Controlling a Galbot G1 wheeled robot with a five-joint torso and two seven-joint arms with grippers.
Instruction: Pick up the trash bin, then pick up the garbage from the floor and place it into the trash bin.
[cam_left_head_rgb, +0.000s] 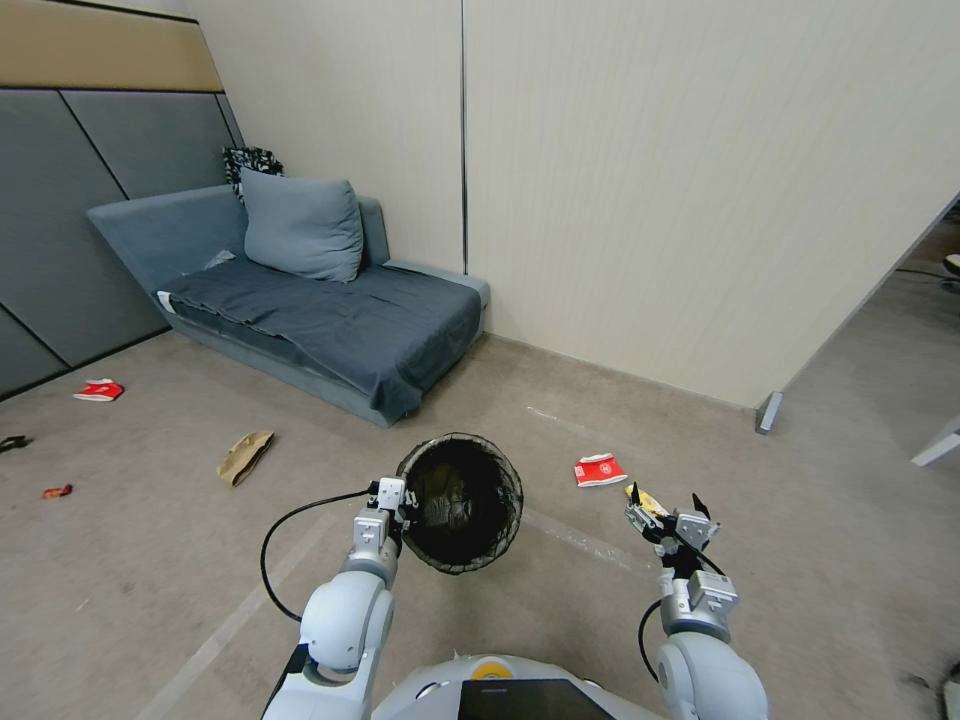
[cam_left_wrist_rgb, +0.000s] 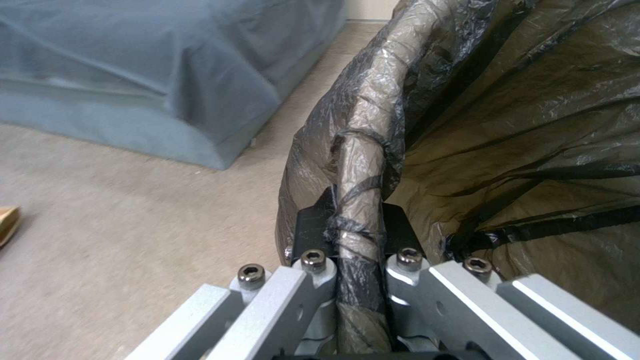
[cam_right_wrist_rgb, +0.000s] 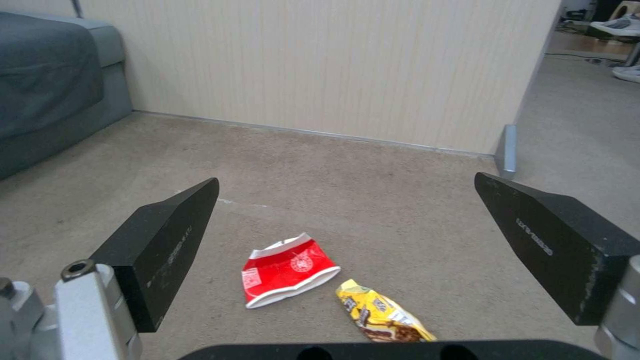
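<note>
The bin (cam_left_head_rgb: 462, 502) is held off the floor, its rim pinched by the left gripper (cam_left_wrist_rgb: 360, 250); the right gripper (cam_right_wrist_rgb: 347, 235), spread wide, is poised above a red packet (cam_right_wrist_rgb: 288, 269) and yellow wrapper (cam_right_wrist_rgb: 381, 318), apparently clear of both.

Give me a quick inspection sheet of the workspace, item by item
Surface: beige carpet floor, pale tape lines.
Job's things: trash bin held up, dark liner; red-and-white packet and yellow wrapper lying ahead of right gripper.
Clutter: brown paper bag, another red packet, small red scrap.
Grippers: left gripper clamped on bin rim; right gripper open above litter.
Cables: black cable looping by left arm.
Surroundings: grey sofa, pillow, beige wall.
</note>
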